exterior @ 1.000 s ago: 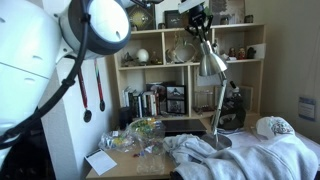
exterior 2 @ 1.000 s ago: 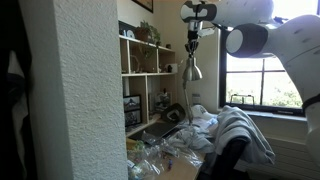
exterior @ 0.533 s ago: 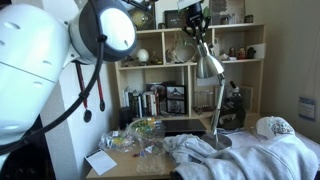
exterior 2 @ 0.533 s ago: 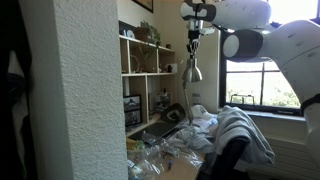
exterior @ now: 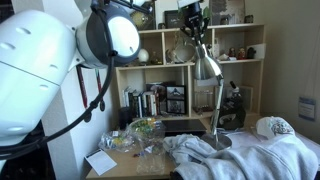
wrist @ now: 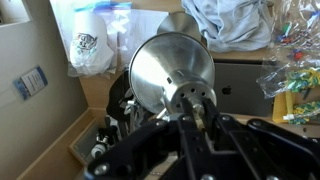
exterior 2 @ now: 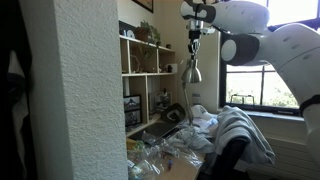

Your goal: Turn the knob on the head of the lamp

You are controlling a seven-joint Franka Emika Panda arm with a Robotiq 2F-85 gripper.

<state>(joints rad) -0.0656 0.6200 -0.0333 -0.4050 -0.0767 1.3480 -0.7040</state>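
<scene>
The lamp (exterior: 214, 105) stands on the desk, brushed silver, with a thin angled arm and a round base (exterior: 217, 141). Its shiny cone head (exterior: 206, 66) also shows in an exterior view (exterior 2: 190, 72) and in the wrist view (wrist: 165, 68), flaring away from the camera. The tiny silver knob (wrist: 197, 117) sticks out of the head's narrow end. My gripper (wrist: 198, 124) reaches down from above (exterior: 194, 30) and its black fingers are shut on the knob.
A wooden shelf unit (exterior: 185, 60) with books and ornaments stands behind the lamp. White cloth (exterior: 250, 155) and plastic bags (exterior: 140, 138) lie on the desk. A window (exterior 2: 262, 80) is at one side. A textured white panel (exterior 2: 70, 90) fills the foreground.
The arm's near joints have shifted across the exterior views. The gripper stays at the lamp head's tip and the lamp's head has shifted a little.
</scene>
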